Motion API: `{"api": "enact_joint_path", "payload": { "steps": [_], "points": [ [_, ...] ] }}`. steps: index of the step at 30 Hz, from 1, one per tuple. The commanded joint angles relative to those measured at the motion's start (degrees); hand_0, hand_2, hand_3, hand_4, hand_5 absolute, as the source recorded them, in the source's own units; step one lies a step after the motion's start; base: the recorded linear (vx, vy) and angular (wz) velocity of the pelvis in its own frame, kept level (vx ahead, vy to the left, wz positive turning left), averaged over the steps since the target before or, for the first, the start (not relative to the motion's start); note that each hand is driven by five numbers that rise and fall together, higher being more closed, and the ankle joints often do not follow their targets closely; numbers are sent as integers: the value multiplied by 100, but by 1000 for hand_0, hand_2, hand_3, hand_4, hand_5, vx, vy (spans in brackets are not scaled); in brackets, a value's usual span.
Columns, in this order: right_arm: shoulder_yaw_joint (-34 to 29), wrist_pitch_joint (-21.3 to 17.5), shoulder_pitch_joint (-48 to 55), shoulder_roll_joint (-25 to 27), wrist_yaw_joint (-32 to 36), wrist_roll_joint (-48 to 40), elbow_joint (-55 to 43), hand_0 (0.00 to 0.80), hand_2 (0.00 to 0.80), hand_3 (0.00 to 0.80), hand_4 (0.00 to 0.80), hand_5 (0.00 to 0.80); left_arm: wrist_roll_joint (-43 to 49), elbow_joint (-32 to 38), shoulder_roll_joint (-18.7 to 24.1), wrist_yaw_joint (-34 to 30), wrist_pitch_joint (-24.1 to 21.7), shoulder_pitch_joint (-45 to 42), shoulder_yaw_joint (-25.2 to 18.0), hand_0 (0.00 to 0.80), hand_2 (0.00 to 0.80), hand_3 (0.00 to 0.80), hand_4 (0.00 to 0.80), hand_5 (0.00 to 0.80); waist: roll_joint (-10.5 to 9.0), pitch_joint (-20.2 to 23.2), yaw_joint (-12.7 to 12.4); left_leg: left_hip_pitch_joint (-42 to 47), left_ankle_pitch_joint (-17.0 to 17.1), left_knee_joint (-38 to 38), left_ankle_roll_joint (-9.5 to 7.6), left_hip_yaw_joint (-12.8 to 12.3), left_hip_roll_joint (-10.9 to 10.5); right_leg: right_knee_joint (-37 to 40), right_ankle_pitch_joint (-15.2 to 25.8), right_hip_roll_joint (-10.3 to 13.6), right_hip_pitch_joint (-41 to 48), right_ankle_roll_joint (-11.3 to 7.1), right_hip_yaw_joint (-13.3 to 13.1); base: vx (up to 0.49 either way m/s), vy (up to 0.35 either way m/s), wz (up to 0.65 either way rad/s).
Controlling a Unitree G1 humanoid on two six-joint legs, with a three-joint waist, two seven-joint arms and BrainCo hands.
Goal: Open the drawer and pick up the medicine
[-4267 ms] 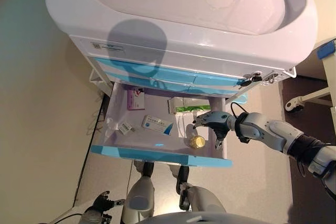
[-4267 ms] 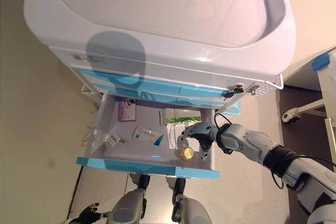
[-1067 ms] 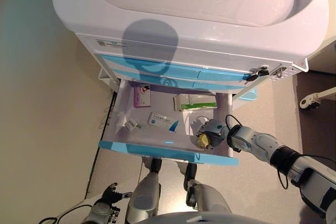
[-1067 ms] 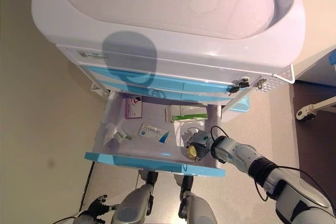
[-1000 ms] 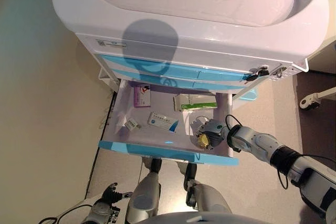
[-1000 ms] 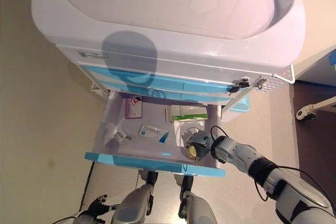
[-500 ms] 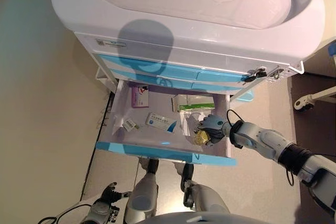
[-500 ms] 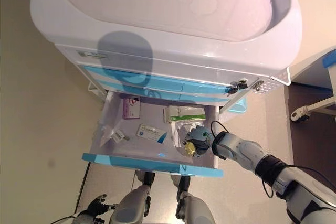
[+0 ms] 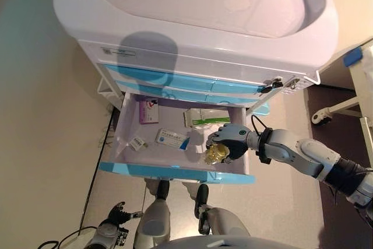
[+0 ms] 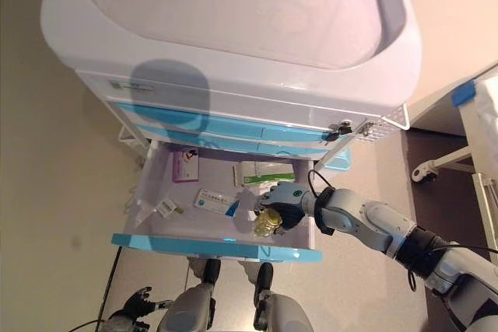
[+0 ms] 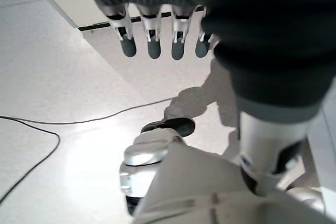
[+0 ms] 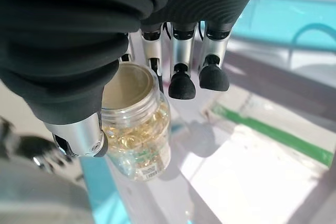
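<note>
At lower centre, our right hand [image 9: 232,139] gripped the clear plastic bottle of yellow capsules [image 9: 215,154] above the open blue-fronted white drawer [image 9: 175,172]. We judged a straight lift safest. Our left hand [image 11: 157,35] hung open, lower left.

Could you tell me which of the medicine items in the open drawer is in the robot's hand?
The clear bottle of yellow capsules, gripped by the right hand. The pink box, green-striped box and blue-cornered box lie untouched in the drawer.
</note>
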State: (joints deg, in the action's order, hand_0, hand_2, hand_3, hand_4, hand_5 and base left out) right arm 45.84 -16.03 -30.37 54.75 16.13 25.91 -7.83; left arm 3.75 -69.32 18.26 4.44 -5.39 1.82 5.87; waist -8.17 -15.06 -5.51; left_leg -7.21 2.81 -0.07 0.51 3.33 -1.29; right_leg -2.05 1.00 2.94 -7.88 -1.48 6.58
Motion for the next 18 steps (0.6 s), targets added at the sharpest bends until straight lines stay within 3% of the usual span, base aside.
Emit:
{"api": "enact_joint_path", "payload": {
  "steps": [1, 11, 12, 18],
  "points": [
    [-314, -215, 141, 321, 108, -776, -776, 800, 800, 800, 800, 800, 296, -273, 59, -67, 20, -70, -149, 0, 0, 0, 0, 0, -192, 351, 16, -149, -251, 142, -122, -76, -267, -45, 455, 206, -234, -526, -120, 23, 10, -4],
    [-1196, -167, 516, 1133, 466, -1990, -1720, 800, 800, 800, 800, 800, 522, -336, 105, -193, -21, -136, -223, 0, 0, 0, 0, 0, -252, 621, 167, 31, -348, 152, -118, -279, -238, 16, 475, 162, -115, -545, -305, 24, 17, -13],
    [-1540, -137, 690, 1423, 526, -2377, -1893, 800, 800, 800, 800, 800, 554, -340, 101, -237, -38, -158, -239, 0, 0, 0, 0, 0, -250, 713, 257, 102, -374, 141, -116, -361, -225, 30, 481, 156, -81, -555, -374, 35, 21, -18],
    [-2265, -71, 858, 2051, 674, -3345, -2215, 800, 800, 800, 800, 800, 574, -338, 85, -341, -101, -236, -219, 0, 0, 0, 0, 0, -249, 910, 381, 252, -426, 107, -117, -522, -195, 61, 506, 135, -19, -581, -534, 38, 23, -18]
  ]
}}
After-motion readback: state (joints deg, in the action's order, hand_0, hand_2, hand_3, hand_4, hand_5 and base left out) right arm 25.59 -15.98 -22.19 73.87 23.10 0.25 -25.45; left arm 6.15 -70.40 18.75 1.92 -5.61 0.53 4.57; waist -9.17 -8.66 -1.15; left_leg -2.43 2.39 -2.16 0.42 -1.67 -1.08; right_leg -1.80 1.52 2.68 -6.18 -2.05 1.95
